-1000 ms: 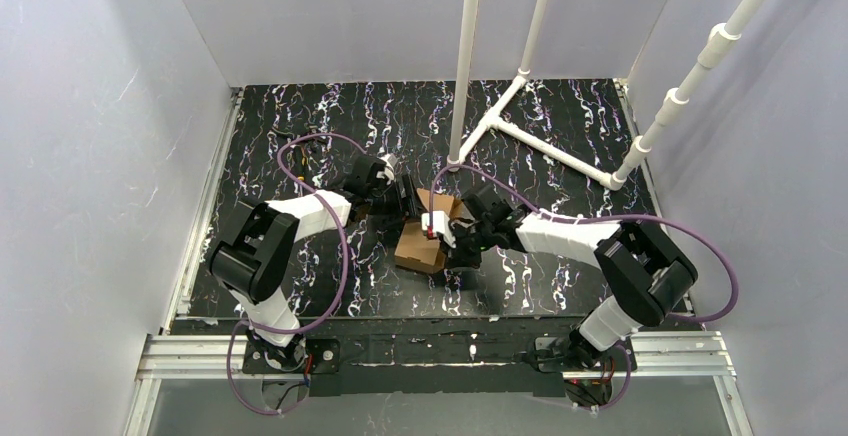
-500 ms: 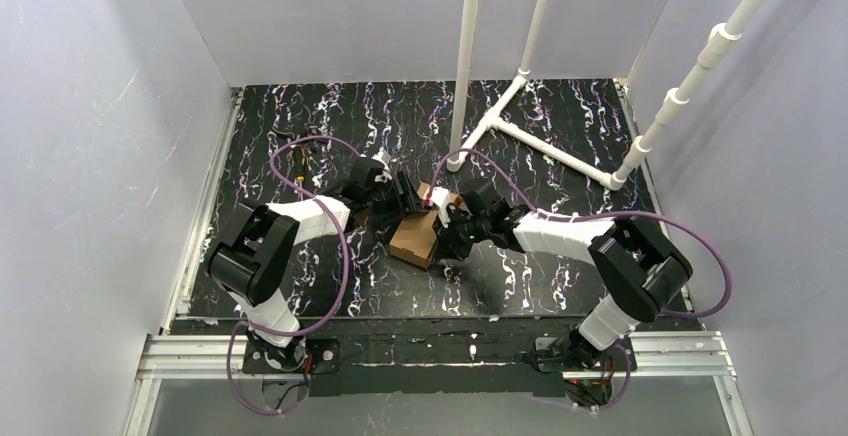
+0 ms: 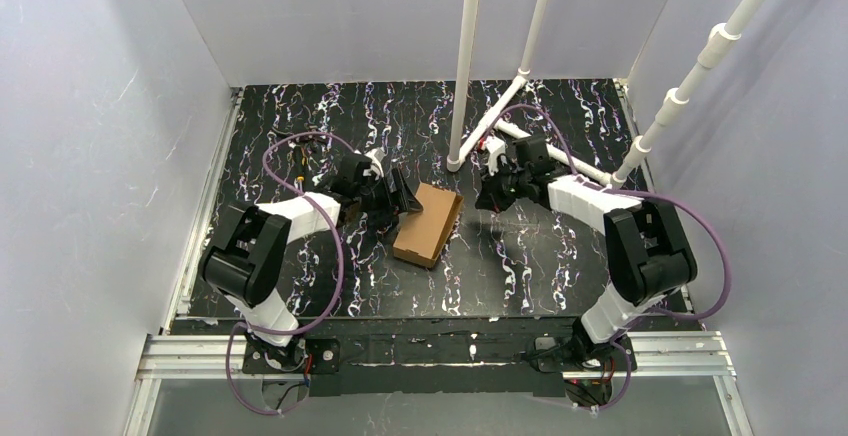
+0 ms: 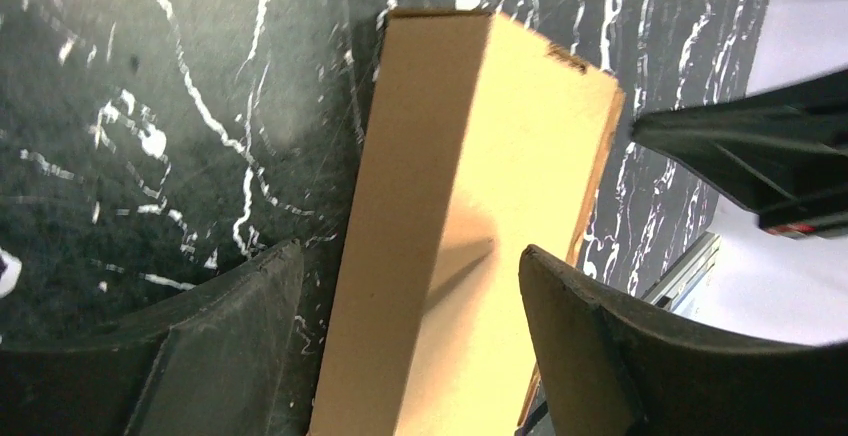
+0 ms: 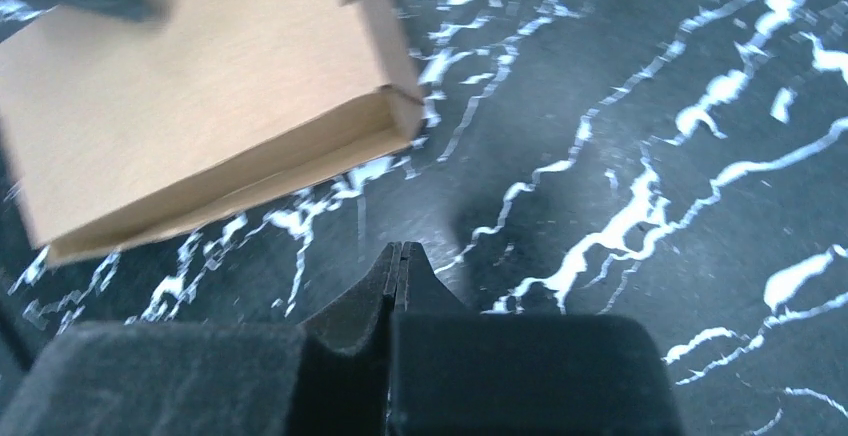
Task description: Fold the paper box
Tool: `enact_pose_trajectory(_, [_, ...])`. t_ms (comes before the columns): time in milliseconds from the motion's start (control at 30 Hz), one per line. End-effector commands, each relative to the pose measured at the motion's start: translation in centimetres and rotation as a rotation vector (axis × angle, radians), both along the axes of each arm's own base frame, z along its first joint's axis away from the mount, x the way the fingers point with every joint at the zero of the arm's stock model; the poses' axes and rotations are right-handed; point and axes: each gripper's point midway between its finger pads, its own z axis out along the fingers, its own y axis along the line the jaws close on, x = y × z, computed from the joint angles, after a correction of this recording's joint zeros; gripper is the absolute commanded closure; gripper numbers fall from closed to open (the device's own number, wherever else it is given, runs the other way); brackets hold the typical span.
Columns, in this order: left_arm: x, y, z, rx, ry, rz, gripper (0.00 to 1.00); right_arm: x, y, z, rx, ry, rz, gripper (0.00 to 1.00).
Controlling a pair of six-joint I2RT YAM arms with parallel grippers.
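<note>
- Cardboard, plain brown and unprinted, makes up the paper box [image 3: 428, 224], which is folded into a flat, rectangular shape.
- The paper box lies on the black table [image 3: 540, 256], whose surface is streaked with white. It sits near the middle, between the two arms, and is turned at a slant in the overhead view.
- The left gripper [image 3: 404, 197] is at the far left end of the paper box [image 4: 470, 206], and its jaws stand wide apart.
- In the left wrist view the left gripper [image 4: 410, 266] has one finger on each side of the box, with the long top panel running away between them.
- A strip of table shows between the left-hand finger and the box's side. Whether the right-hand finger touches the cardboard cannot be told, because it covers that edge.
- The pictures give no sign of a clamped hold, since the box rests flat on the table.
- The right gripper [image 3: 486, 196] is to the right of the box and clear of it, over bare table near the base of the white pipe frame [image 3: 465, 56].
- Its wrist view shows the right gripper [image 5: 400, 251] with both fingers pressed together and nothing between them.
- The paper box [image 5: 200, 106] lies in the upper left of that view, well apart from the fingertips and slightly blurred.
- Purple cables [image 3: 340, 246] loop along both arms.
</note>
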Motion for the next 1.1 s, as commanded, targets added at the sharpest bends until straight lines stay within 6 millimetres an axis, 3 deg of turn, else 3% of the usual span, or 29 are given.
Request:
enact_pose_trajectory(0, [1.4, -1.0, 2.7, -0.029, -0.092, -0.100, 0.22, 3.2, -0.6, -2.1, -0.099, 0.015, -0.281, 0.99])
enact_pose_trajectory(100, [2.2, -1.5, 2.1, -0.026, -0.087, -0.117, 0.22, 3.3, -0.2, -3.3, -0.152, 0.017, -0.331, 0.99])
enact_pose_trajectory(267, [2.6, -2.6, 1.1, -0.048, -0.046, -0.149, 0.25, 3.9, 3.1, -2.9, -0.160, -0.054, -0.340, 0.99])
enact_pose_trajectory(500, [-0.1, -4.8, -0.3, -0.059, 0.007, -0.235, 0.33, 4.2, 8.2, -1.2, -0.128, -0.120, -0.324, 0.99])
enact_pose_trajectory(567, [-0.4, -4.9, -0.5, -0.052, 0.012, -0.229, 0.33, 4.4, 7.9, -1.7, -0.154, -0.128, -0.322, 0.99])
enact_pose_trajectory(667, [-0.1, -4.0, -0.6, -0.031, 0.008, -0.183, 0.32, 4.6, 5.4, -2.3, -0.203, -0.155, -0.335, 0.99])
enact_pose_trajectory(867, [1.5, -1.4, 1.3, -0.045, -0.024, -0.072, 0.27, 4.7, 0.6, 0.5, -0.226, -0.238, -0.345, 0.99])
enact_pose_trajectory(933, [1.7, -0.9, 2.7, -0.057, -0.055, -0.058, 0.25, 3.6, 0.5, 1.3, -0.224, -0.244, -0.283, 0.99])
enact_pose_trajectory(1067, [1.3, 0.1, 4.7, -0.073, -0.102, -0.042, 0.24, -0.8, 2.0, 1.2, -0.157, -0.166, -0.070, 0.99])
